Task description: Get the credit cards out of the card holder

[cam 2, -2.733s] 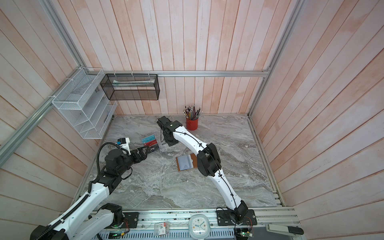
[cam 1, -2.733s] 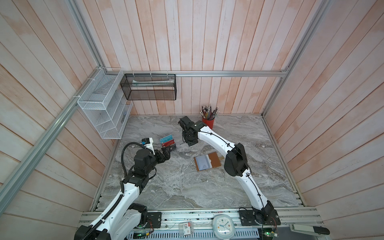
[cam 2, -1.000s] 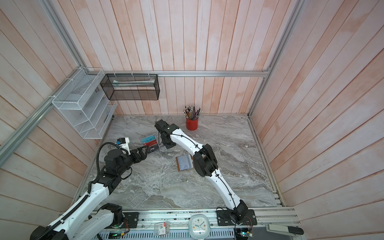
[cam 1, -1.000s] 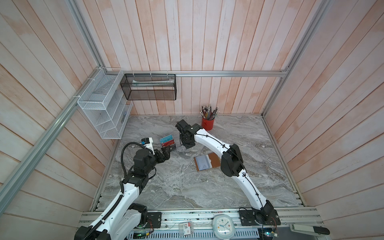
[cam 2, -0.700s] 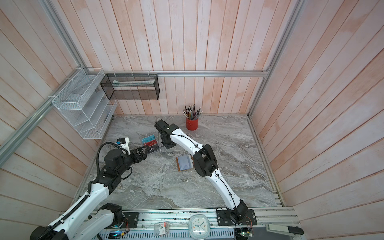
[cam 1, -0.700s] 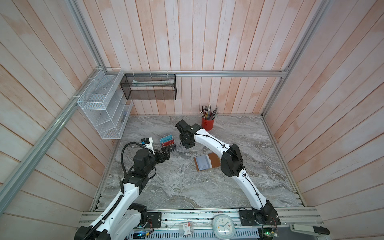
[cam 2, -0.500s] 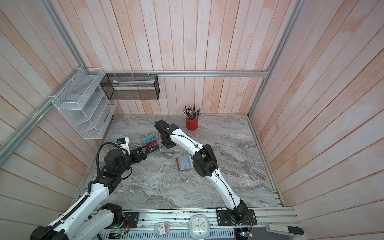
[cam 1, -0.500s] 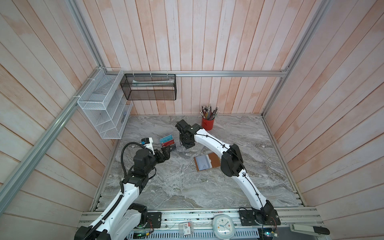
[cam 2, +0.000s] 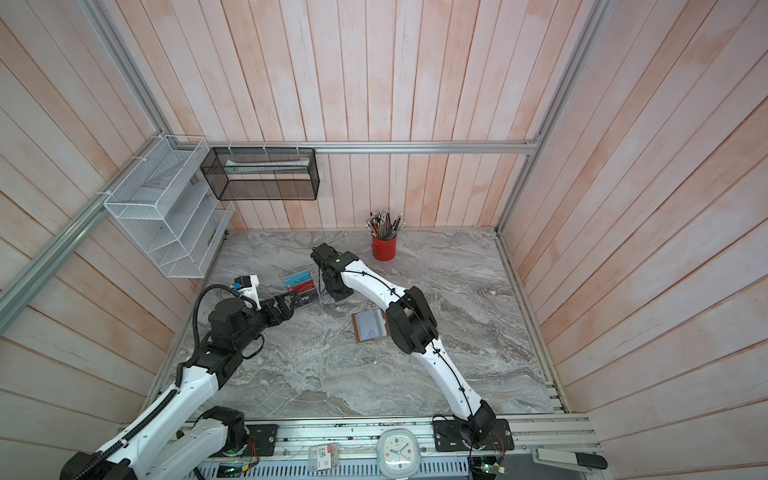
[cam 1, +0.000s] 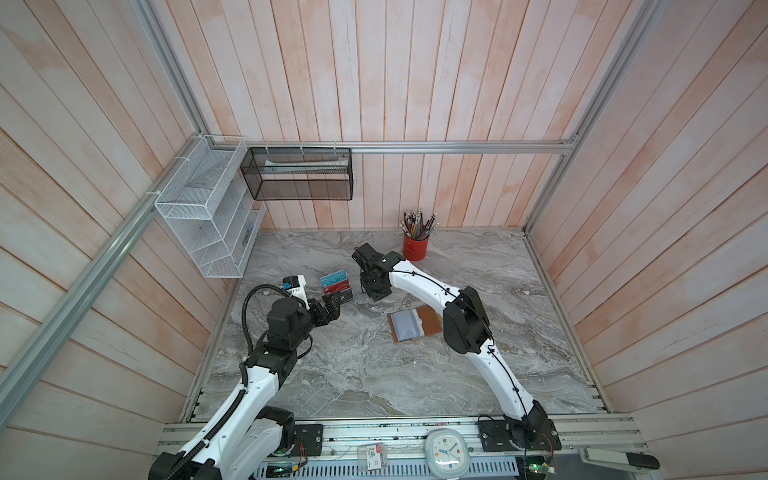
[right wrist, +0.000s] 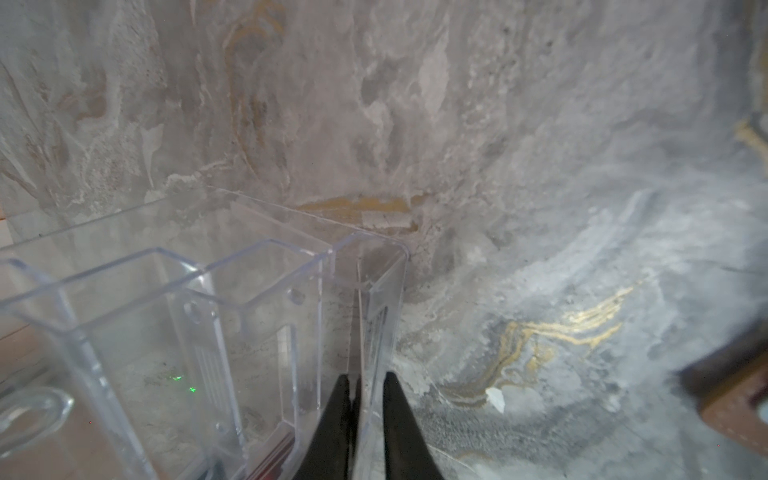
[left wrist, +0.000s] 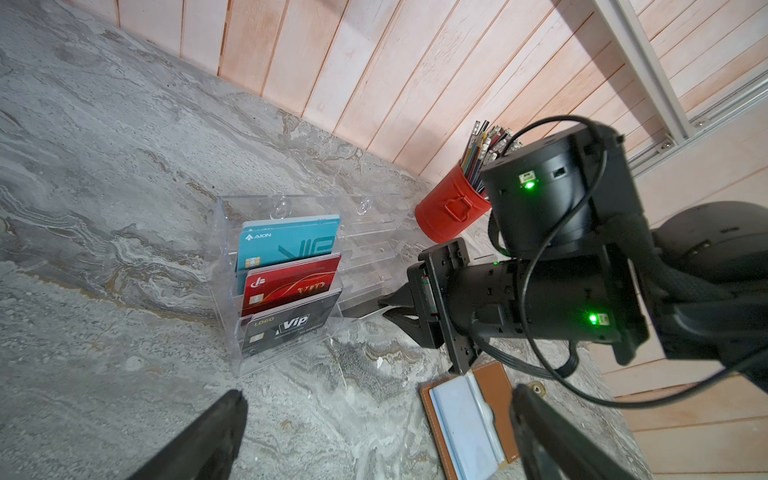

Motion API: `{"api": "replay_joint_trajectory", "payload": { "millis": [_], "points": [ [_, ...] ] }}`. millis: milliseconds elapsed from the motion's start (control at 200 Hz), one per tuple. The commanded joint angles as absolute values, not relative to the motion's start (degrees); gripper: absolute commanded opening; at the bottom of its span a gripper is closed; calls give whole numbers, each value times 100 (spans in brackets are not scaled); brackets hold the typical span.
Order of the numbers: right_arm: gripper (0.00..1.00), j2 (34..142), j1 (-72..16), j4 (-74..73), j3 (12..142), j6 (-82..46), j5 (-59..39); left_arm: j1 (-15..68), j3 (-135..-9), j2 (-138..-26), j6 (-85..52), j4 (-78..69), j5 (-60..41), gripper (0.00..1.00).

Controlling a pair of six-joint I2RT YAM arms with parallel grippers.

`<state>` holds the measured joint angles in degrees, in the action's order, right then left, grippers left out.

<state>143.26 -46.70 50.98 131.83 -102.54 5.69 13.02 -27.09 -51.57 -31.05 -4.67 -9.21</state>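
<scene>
While the right gripper [cam 1: 365, 291] noses into the rack [cam 1: 352, 293] in both top views, the holder [cam 1: 415, 328] lies open behind it, beside its forearm. The left gripper [cam 1: 334, 307] hangs splayed just short of the rack's other side.

From the left wrist, those wide-open jaws frame the holder's grey sleeves [left wrist: 461, 419] near one finger, Vip cards [left wrist: 286, 278] ahead and a red cup [left wrist: 451, 208] beyond.

From the right wrist, its fingers [right wrist: 338, 415] stand a slit apart astride the rack's front wall. A thin dark edge [right wrist: 356, 324], perhaps a black card, sits at one pad; whether they pinch it I cannot tell.

The credit cards should be light, stiff and slick: take a short exposed edge, pinning the light holder lest it slide. That forearm crowds it.
</scene>
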Motion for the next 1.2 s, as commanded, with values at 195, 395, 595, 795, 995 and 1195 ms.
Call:
{"api": "replay_joint_trajectory", "payload": {
  "millis": [195, 395, 595, 795, 995, 1195],
  "points": [
    [19, 13540, -4653, 4750, 12595, -9946, 625, 1273, -2769, -5031, -3067, -261, -958, 100],
    [22, 13346, -4719, 4631, 12524, -9603, 515, 1272, -2857, -5004, -3085, -127, -941, 100],
    [62, 12879, -4823, 4355, 12153, -8726, 525, 1274, -3113, -5038, -3042, 76, -870, 100],
    [98, 11593, -4803, 2850, 10175, -7449, 574, 1271, -3330, -4992, -2964, 316, -841, 100],
    [98, 10495, -4557, -51, 7671, -5890, -676, 1272, -3193, -4968, -3212, -44, -1371, 100],
    [98, 10897, -4552, -980, 7196, -5136, -1619, 1273, -2937, -4940, -3548, -598, -1893, 100]
  ]
}}
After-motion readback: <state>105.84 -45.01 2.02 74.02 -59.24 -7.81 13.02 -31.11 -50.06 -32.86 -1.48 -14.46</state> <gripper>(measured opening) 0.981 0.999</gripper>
